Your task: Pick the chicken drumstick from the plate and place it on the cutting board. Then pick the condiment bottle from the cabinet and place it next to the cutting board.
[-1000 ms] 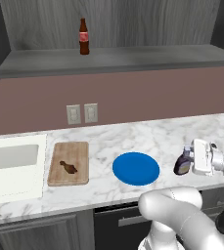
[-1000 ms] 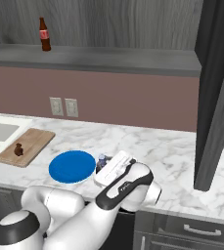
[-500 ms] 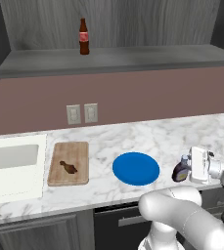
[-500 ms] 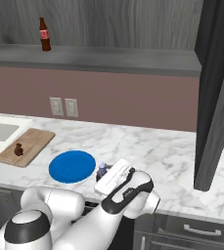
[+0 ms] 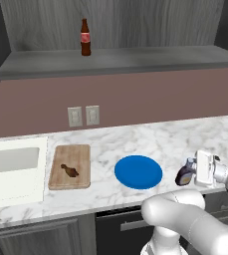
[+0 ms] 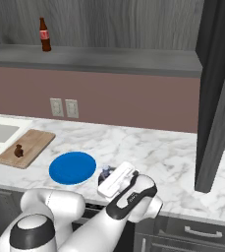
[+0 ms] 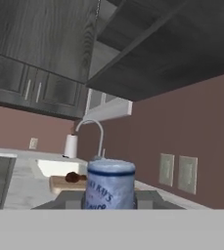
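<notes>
The chicken drumstick (image 5: 69, 171) (image 6: 18, 150) (image 7: 73, 177) lies on the wooden cutting board (image 5: 71, 153) (image 6: 34, 141) (image 7: 58, 184). To the board's right sits the blue plate (image 5: 138, 172) (image 6: 72, 167), bare. My gripper (image 5: 194, 172) (image 6: 109, 177) (image 7: 110, 197) is shut on the condiment bottle (image 5: 184, 175) (image 6: 105, 172), low over the counter just right of the plate. In the hand view the bottle's pale cap (image 7: 110, 184) stands between my fingertips (image 7: 67, 200). The grey cabinet shelf (image 5: 125, 60) (image 6: 114, 59) runs along the back wall above.
A slim brown bottle with a red label (image 5: 85, 37) (image 6: 45, 34) stands on the shelf. The white sink (image 5: 11, 167) (image 7: 59, 167) with its faucet (image 7: 93, 131) lies left of the board. A dark tall panel (image 6: 217, 98) rises at the right.
My gripper has sunk a little lower toward the counter with the bottle in it, staying right of the plate. Drumstick, board and plate have not moved.
</notes>
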